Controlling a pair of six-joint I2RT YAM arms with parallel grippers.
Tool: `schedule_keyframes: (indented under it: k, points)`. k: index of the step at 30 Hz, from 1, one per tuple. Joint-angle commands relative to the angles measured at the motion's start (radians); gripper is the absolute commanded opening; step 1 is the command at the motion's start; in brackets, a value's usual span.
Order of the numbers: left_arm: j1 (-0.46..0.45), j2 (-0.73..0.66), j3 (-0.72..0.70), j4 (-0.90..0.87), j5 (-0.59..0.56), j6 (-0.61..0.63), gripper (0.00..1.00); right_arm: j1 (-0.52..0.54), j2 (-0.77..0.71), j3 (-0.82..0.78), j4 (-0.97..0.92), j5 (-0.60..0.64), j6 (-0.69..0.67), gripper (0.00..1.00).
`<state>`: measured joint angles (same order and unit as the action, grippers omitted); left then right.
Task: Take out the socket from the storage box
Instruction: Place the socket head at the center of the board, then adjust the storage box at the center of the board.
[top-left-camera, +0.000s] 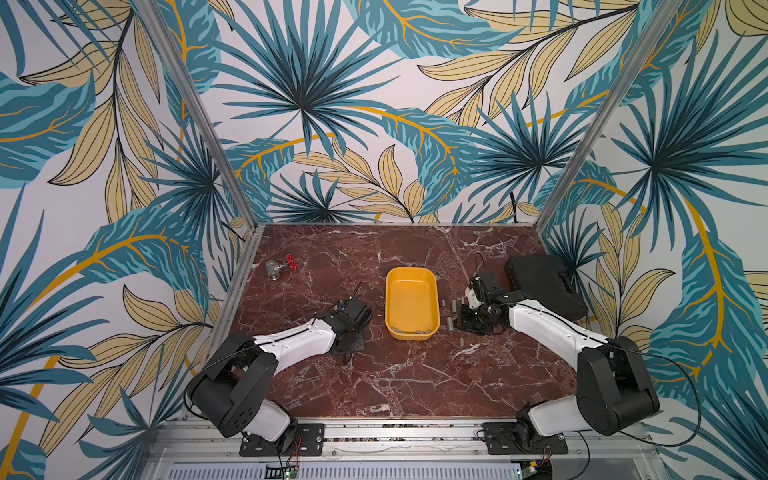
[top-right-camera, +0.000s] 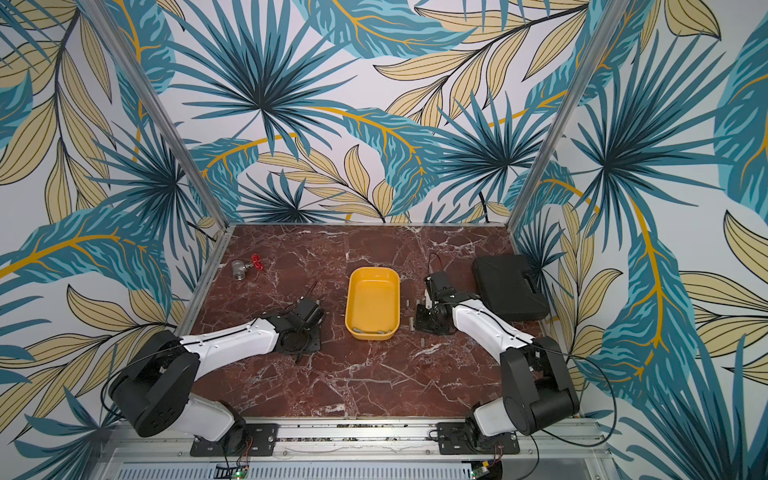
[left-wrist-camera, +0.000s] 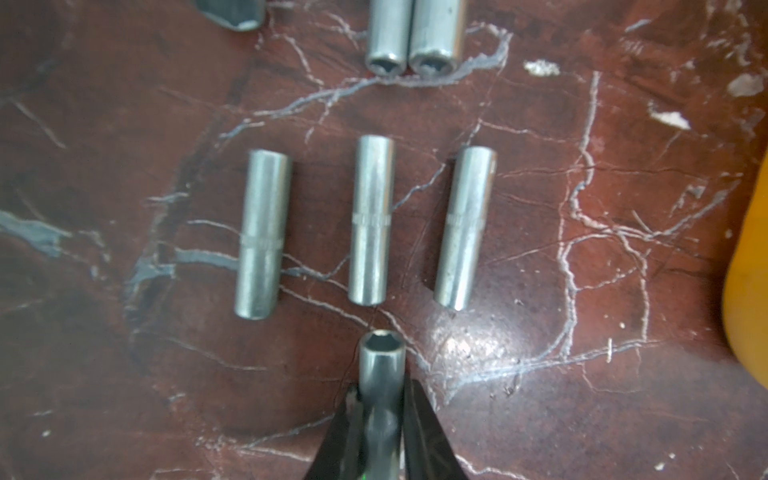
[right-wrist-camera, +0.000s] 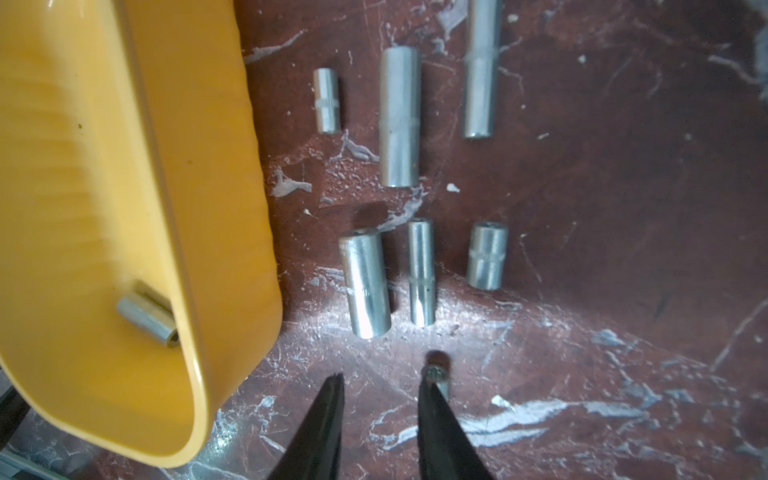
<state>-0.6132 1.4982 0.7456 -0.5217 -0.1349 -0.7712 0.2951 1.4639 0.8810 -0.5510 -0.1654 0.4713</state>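
The storage box (top-left-camera: 409, 295) (top-right-camera: 372, 299), a shallow yellow tub, sits mid-table. Sockets lie at its near end (top-left-camera: 397, 330), and the right wrist view shows one inside (right-wrist-camera: 147, 318). My left gripper (left-wrist-camera: 380, 392) is left of the box, low over the marble, shut on a steel socket (left-wrist-camera: 380, 361) whose hex end sticks out past the fingertips. Three sockets (left-wrist-camera: 372, 220) lie in a row just ahead of it. My right gripper (right-wrist-camera: 380, 380) is open and empty just right of the box (right-wrist-camera: 199, 166). A tiny socket (right-wrist-camera: 434, 372) stands at one fingertip. Several sockets (right-wrist-camera: 365, 282) lie ahead.
A black hard-shell case (top-left-camera: 544, 286) (top-right-camera: 509, 286) lies at the right edge behind the right arm. A metal valve with a red handle (top-left-camera: 278, 268) (top-right-camera: 247, 268) sits at the far left. Aluminium frame posts and patterned walls close in the table.
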Motion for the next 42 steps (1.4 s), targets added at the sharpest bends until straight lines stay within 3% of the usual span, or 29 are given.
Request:
schedule_keyframes:
  k: [1,25,42]
  points:
    - [0.009,0.005,-0.02,-0.019,-0.015,0.001,0.24,-0.002,0.017,0.012,-0.009,0.007,-0.007,0.33]
    - [0.009,-0.14,0.058,-0.144,-0.065,0.037,0.35,-0.001,0.105,0.199,0.028,0.012,-0.023,0.38]
    - [0.009,-0.129,0.009,-0.121,-0.072,0.015,0.38,0.052,0.224,0.315,0.028,0.013,-0.027,0.4]
